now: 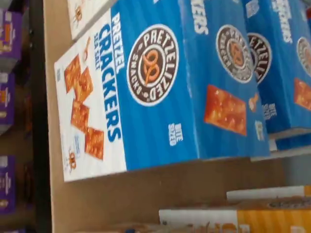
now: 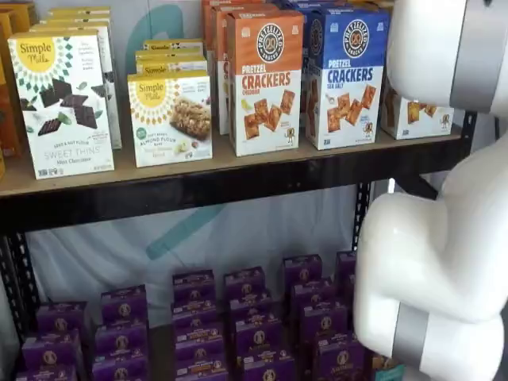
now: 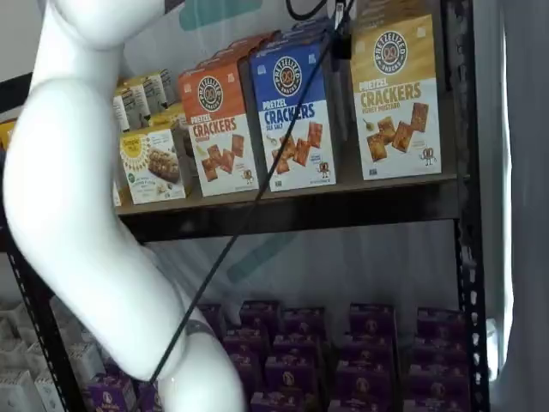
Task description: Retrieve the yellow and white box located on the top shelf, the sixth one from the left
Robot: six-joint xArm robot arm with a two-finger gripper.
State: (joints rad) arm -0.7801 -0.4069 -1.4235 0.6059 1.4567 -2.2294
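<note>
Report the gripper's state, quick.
Gripper: open, holding nothing. Only its dark fingers show, at the top edge in a shelf view.

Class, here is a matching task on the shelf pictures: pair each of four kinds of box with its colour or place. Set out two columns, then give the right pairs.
Things:
1. Cheddar pretzel crackers carton
2. Sea salt pretzel crackers carton
3. Honey mustard pretzel crackers carton
4. Small purple boxes

Descriptions:
A. Blue upper part
B. Yellow upper part, farthest right on the top shelf
C. On the lower level, under the top shelf
D. Orange upper part

Pairs: 1-D, 2-A, 3-B, 4-C
</note>
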